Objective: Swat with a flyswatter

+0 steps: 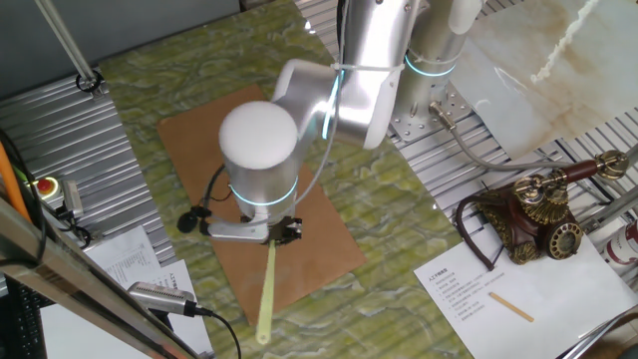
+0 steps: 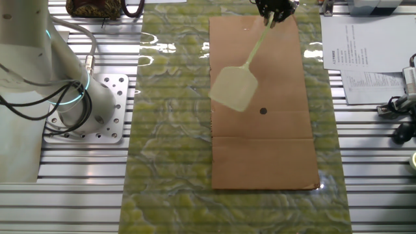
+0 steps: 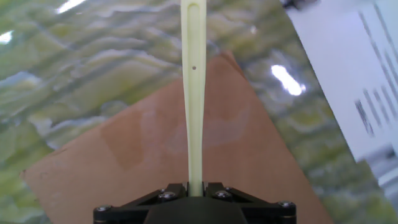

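My gripper (image 1: 282,231) is shut on the thin handle of the pale yellow-green flyswatter (image 1: 265,294). In the other fixed view the gripper (image 2: 272,14) is at the far end of the brown board (image 2: 263,156). The swatter (image 2: 235,88) slants down from it, its mesh head held near the board's left edge. A small dark dot (image 2: 263,110) lies on the board just right of the head. In the hand view the handle (image 3: 194,106) runs straight up from between the shut jaws of the gripper (image 3: 195,186).
An antique telephone (image 1: 533,214) and a printed sheet (image 1: 498,289) with a small tan stick (image 1: 510,306) lie at the right. More papers (image 2: 367,55) lie beside the board. The arm's base (image 2: 97,107) stands on the metal plate. A red button (image 1: 45,185) is at the left.
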`<move>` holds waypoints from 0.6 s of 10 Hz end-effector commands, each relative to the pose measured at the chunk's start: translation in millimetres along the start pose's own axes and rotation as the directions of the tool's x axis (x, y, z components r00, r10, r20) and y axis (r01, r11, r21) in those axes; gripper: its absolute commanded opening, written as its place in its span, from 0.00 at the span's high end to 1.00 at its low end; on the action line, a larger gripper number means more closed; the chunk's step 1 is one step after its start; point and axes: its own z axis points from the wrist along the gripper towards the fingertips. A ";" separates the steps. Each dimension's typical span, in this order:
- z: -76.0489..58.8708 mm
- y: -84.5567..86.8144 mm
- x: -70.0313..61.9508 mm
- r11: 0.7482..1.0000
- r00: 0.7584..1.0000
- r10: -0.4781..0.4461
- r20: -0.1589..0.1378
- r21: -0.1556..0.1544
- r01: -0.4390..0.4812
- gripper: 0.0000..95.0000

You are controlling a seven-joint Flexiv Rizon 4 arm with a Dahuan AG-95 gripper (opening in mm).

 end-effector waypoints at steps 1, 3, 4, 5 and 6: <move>1.2 -11.9 15.6 0.994 0.994 0.106 -0.027 0.040 -0.104 1.00; 3.4 -14.7 27.0 0.984 0.985 0.175 -0.005 0.023 -0.175 1.00; 5.3 -14.2 31.7 0.974 0.974 0.228 0.016 0.006 -0.228 1.00; 9.1 -12.7 37.1 0.954 0.954 0.299 0.032 -0.007 -0.299 1.00; 13.7 -12.2 40.8 0.942 0.941 0.336 0.035 -0.007 -0.336 1.00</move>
